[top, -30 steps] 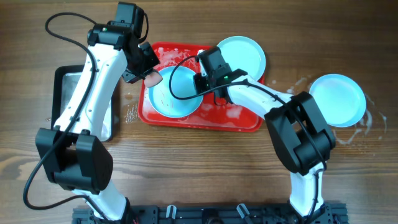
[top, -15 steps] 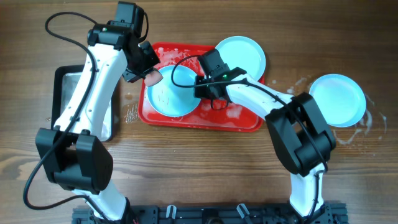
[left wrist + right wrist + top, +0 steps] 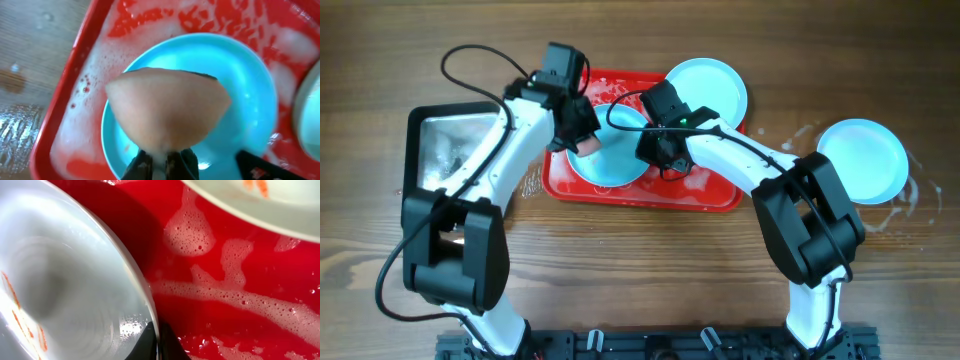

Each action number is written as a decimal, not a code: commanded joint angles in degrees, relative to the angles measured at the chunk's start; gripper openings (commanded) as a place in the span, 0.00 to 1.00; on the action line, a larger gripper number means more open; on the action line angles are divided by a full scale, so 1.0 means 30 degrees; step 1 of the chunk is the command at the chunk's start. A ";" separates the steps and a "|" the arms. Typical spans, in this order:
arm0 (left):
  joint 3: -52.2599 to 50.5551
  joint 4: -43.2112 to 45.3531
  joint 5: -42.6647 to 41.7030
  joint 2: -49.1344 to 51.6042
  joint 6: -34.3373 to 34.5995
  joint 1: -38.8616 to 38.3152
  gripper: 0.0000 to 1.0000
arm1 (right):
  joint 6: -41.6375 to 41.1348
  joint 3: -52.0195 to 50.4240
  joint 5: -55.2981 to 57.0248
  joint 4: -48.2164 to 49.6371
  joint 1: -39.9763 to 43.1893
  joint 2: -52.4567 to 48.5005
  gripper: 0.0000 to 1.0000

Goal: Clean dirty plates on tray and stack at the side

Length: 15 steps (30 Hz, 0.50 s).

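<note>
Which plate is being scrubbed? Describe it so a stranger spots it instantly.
Find the red tray in the middle of the wooden table. On its left half is a pale blue plate, the only one with a peach sponge over it and the right hand pinching its rim; the other two plates sit further right.

overhead: high, facing straight down, whole table in view | left wrist: close, looking down on tray left edge and plate | right wrist: very close, skimming plate rim and tray floor | shared: same plate, tray
</note>
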State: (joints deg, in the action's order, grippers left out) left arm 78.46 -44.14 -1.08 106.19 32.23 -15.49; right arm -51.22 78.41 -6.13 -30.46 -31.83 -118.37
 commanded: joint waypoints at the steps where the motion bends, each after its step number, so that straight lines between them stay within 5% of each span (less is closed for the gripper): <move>1: -0.1770 0.2208 -0.0146 -0.0102 -0.4561 -0.0350 0.04 | -0.0415 -0.0372 0.1086 0.0095 0.0095 -0.0153 0.04; 7: -0.3548 0.4124 -0.0415 0.0000 -0.8043 -0.0801 0.04 | 0.0066 -0.0372 0.0721 0.0313 0.0095 -0.0153 0.04; 15: -0.3905 0.5289 0.0182 0.1086 -0.7730 -0.0838 0.04 | 0.0087 -0.0379 0.0160 0.0568 0.0087 -0.0153 0.04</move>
State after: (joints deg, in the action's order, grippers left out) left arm 67.33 -30.52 -1.56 107.48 9.69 -18.00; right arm -51.16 78.13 -5.89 -28.73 -31.83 -118.37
